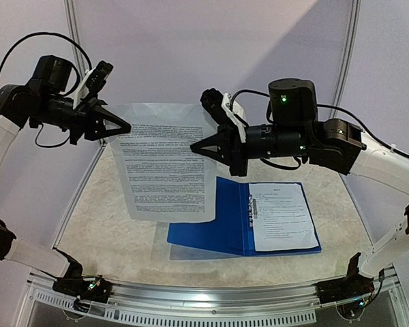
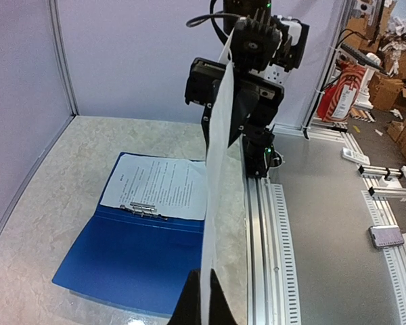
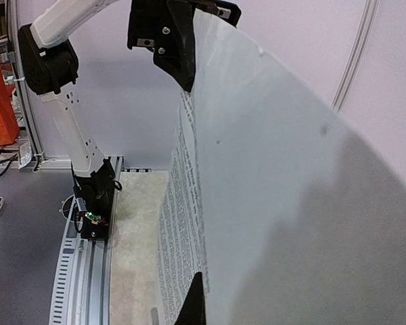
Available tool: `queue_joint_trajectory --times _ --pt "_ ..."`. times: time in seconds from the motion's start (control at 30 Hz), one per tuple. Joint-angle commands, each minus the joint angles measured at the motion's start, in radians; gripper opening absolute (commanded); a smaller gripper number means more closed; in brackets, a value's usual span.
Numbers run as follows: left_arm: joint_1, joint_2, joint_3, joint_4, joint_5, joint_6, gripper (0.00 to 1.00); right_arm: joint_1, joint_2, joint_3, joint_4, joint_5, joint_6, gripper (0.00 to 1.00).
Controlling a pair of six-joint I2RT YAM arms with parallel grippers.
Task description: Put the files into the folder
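Held up in the air above the pale marbled surface (image 1: 99,225): a white paper sheet of dense black text (image 1: 165,170), close to upright and slightly bowed, printed face toward the overhead camera. Pinched at the upper left edge by the black left fingers (image 1: 126,127), closed tight on the paper. Pinched the same way at the upper right edge by the black right fingers (image 1: 194,146), likewise closed on it (the two sets of tips pointing inward, toward each other). Seen edge-on from the left wrist as a thin white strip (image 2: 216,169) running from the near fingers (image 2: 189,305) up to the far arm. From the right wrist, filling most of the view as a broad curved plane (image 3: 277,189).

Lying open and flat on the surface, below and to the right of the held page: a glossy dark-blue plastic folder (image 1: 204,228). On its right half, a second white printed sheet (image 1: 283,214), flat and squared to the cover. Along the spine, just beside that sheet's left edge, a small metal spine clip (image 1: 252,204). Left half bare blue, its upper left corner hidden behind the lower right corner of the raised page in the overhead view.
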Motion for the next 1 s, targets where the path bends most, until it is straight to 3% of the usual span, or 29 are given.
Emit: queue_joint_trajectory --times 0.0,0.17,0.2,0.23,0.33,0.47,0.6,0.8,0.97 --pt "0.023 -0.027 0.044 -0.078 -0.089 0.027 0.00 -0.022 -0.076 -0.026 -0.080 0.072 0.013 0.00" --pt "0.016 -0.033 0.045 -0.007 -0.083 -0.108 0.00 -0.024 -0.083 -0.068 -0.003 0.042 0.043 0.01" --pt "0.015 -0.031 0.044 0.015 -0.082 -0.140 0.00 -0.024 -0.080 -0.082 0.024 0.050 0.053 0.11" --pt "0.013 -0.028 0.049 0.029 -0.080 -0.164 0.00 -0.025 -0.073 -0.096 0.056 0.052 0.065 0.29" --pt "0.005 -0.016 0.088 0.060 -0.042 -0.222 0.00 -0.024 -0.065 -0.157 0.173 0.034 0.086 0.53" --pt "0.000 -0.004 0.165 0.085 0.016 -0.282 0.00 -0.025 -0.066 -0.233 0.373 0.025 0.122 0.65" --pt "-0.011 0.002 0.204 0.044 0.037 -0.232 0.00 -0.040 -0.046 -0.231 0.443 0.004 0.154 0.78" --pt "-0.035 0.002 0.202 -0.026 0.014 -0.143 0.00 -0.097 -0.023 -0.205 0.518 -0.107 0.257 0.80" --pt "-0.045 0.015 0.206 -0.003 0.014 -0.163 0.00 -0.097 0.036 -0.133 0.484 -0.200 0.277 0.71"
